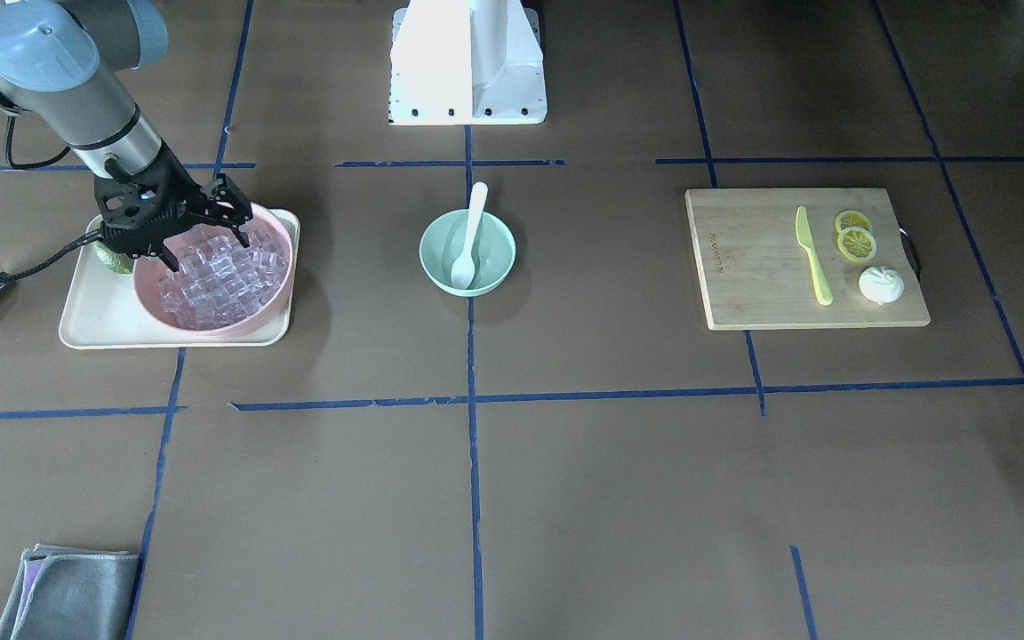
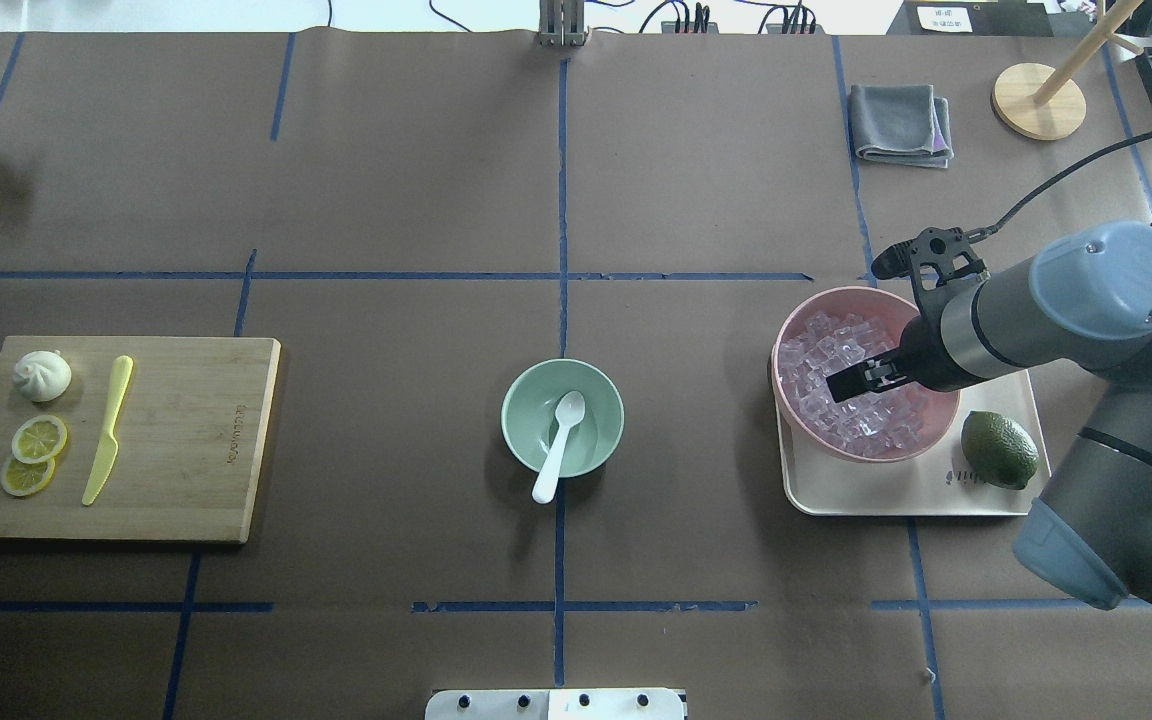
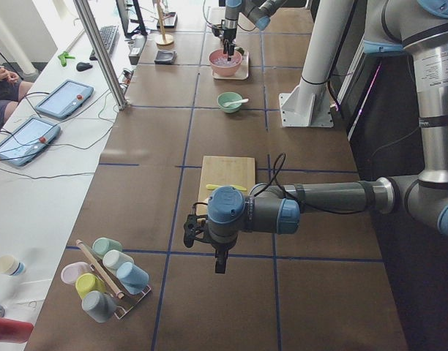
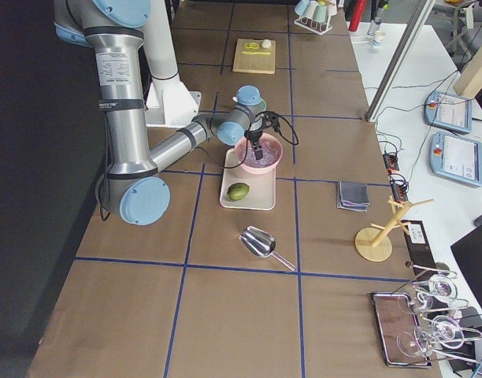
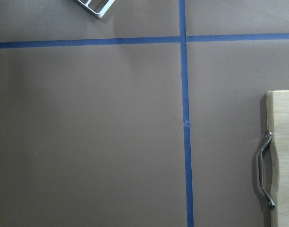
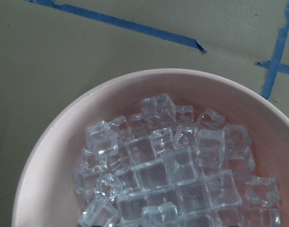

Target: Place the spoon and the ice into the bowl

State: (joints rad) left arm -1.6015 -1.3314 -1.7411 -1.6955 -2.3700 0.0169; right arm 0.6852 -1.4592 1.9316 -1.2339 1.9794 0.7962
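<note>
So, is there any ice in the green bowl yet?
No, in the overhead view the green bowl holds only the spoon, and the ice cubes lie heaped in the pink bowl.

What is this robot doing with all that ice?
Its right claw is open right over the ice heaped in the pink bowl, seemingly about to grab a cube. The white spoon already lies in the small green bowl, its handle over the rim. There is no ice in that bowl yet.
</note>
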